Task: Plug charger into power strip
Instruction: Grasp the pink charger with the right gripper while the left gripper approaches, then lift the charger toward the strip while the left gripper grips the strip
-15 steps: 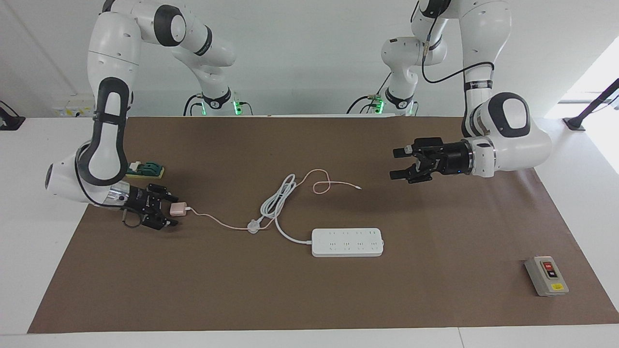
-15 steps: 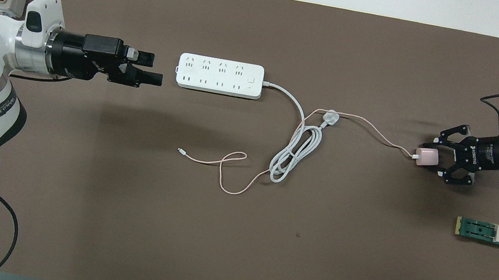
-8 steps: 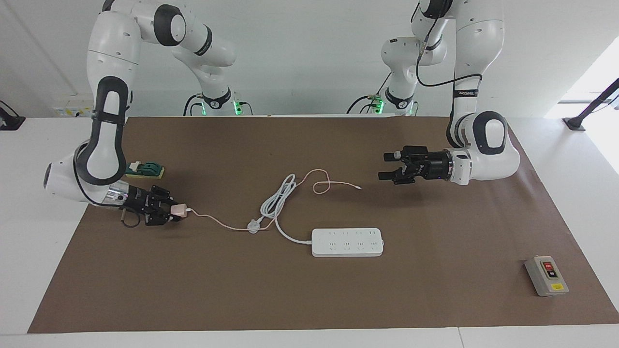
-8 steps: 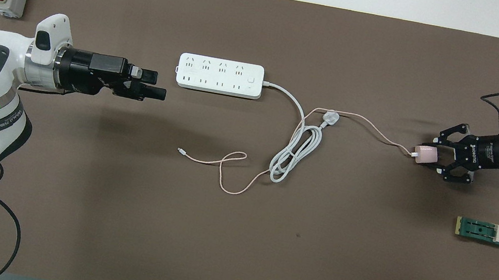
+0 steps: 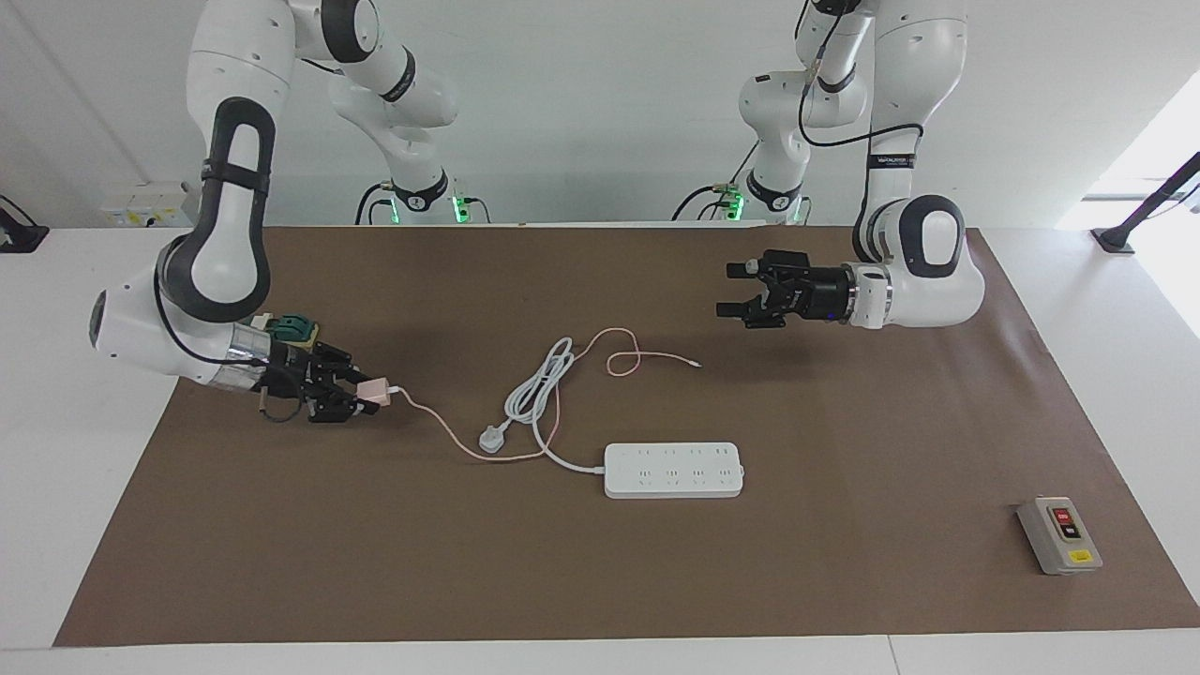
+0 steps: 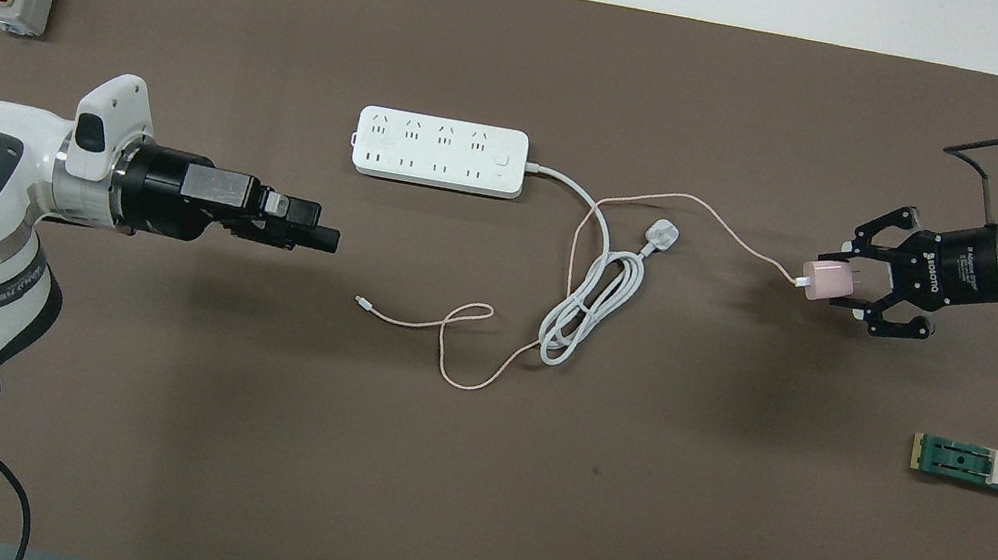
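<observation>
I see a white counter covered by a brown mat, with a plain white wall at the robots' end. The strip lies flat near the mat's middle, and I use it as my landmark. Its thick white cord coils nearer the robots than the strip, toward the right arm's end, ending in a white plug lying on the mat just off the strip's end. A grey switch box sits well away from the strip at the left arm's end, farther from the robots. A small green part lies well away at the right arm's end, nearer the robots than the strip.

My right claw is clenched on the charger, holding the pink cube just above the mat, well off the strip toward the right arm's end. Its thin pink cable trails from there across the mat, past the white plug, and loops nearer the robots than the strip.

My left claw hangs in the air toward the left arm's end of the strip, fingers spread wide, holding nothing.
</observation>
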You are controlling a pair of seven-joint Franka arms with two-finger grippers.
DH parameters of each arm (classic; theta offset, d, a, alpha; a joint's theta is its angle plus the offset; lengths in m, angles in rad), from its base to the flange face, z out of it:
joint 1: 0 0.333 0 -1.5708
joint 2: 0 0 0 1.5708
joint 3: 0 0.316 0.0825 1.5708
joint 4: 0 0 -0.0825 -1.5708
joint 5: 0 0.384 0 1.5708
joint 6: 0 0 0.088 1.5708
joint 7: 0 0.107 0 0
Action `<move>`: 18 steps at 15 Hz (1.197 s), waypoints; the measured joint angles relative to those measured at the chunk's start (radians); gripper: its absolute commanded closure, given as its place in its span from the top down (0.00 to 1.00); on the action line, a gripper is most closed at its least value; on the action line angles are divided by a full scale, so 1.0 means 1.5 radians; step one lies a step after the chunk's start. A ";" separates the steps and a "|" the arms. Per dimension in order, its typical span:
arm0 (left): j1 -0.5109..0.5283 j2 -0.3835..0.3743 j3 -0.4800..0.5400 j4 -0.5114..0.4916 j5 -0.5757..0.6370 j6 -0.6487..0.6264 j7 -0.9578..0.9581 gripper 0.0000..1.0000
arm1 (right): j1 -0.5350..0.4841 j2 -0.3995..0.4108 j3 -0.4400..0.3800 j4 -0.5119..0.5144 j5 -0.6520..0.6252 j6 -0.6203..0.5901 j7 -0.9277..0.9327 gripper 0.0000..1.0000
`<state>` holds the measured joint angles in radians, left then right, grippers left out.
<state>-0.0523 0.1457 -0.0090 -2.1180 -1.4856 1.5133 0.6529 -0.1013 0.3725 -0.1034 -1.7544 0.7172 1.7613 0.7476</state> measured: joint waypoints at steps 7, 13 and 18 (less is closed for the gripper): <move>-0.020 -0.013 0.001 -0.047 -0.005 0.047 0.032 1.00 | 0.132 -0.085 0.002 0.002 0.003 -0.001 0.206 0.00; -0.033 0.036 0.002 -0.025 -0.108 0.097 0.033 1.00 | 0.252 -0.090 0.003 0.037 0.008 0.076 0.367 0.00; -0.051 0.041 0.002 -0.014 -0.146 0.101 0.031 1.00 | 0.352 -0.084 0.003 0.037 0.009 0.176 0.460 0.00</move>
<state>-0.1290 0.2077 -0.0063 -2.1384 -1.7041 1.6653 0.6994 0.4264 0.2472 -0.0983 -1.6993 0.7311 2.0252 1.4376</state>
